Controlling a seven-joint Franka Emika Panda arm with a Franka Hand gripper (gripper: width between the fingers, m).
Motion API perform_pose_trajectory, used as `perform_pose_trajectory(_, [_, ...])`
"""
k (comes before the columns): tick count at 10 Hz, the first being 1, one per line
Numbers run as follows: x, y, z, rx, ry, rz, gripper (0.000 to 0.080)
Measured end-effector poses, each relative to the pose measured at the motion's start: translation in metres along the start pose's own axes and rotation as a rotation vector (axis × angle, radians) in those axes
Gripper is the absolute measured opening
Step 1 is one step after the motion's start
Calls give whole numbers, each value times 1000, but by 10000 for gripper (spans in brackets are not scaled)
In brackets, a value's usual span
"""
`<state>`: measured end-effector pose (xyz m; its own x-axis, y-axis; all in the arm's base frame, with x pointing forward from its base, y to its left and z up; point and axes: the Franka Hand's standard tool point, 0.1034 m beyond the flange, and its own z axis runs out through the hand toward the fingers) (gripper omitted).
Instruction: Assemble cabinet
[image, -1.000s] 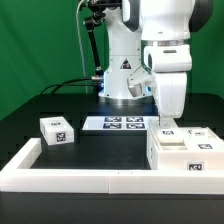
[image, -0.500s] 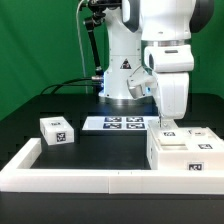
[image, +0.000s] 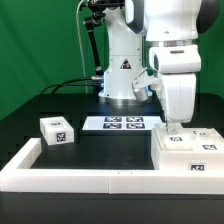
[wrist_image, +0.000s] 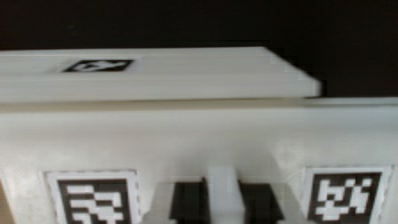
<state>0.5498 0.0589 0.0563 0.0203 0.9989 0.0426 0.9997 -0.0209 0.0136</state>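
The white cabinet body (image: 186, 158) lies at the exterior view's right, inside the corner of the border rails, with tagged white blocks on top. My gripper (image: 172, 126) stands straight down on its left top edge. In the wrist view the dark fingers (wrist_image: 187, 202) sit close together with a thin white rib of a loose tagged piece between them, flanked by two tags, so my gripper (wrist_image: 228, 205) is shut on it. One small tagged white block (image: 57, 129) stands apart at the left.
The marker board (image: 122, 123) lies in front of the robot base (image: 125, 75). A long white rail (image: 90, 178) runs along the front, and another rail (image: 22, 155) angles up at the left. Black table lies between the block and the cabinet.
My gripper has shifted towards the exterior view's right, and the cabinet body has slid a little to the right with it. The small block on the left has not moved.
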Motion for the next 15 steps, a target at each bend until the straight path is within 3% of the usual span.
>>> perform_pose_trajectory(7, [0, 30, 0, -16, 8, 8, 70])
perform_pose_trajectory(11, [-1, 31, 1, 74, -8, -5, 70])
perform_pose_trajectory(14, [-2, 24, 0, 70, -19, -13, 70])
perform_pose_trajectory(15, [-6, 20, 0, 70, -23, -31, 246])
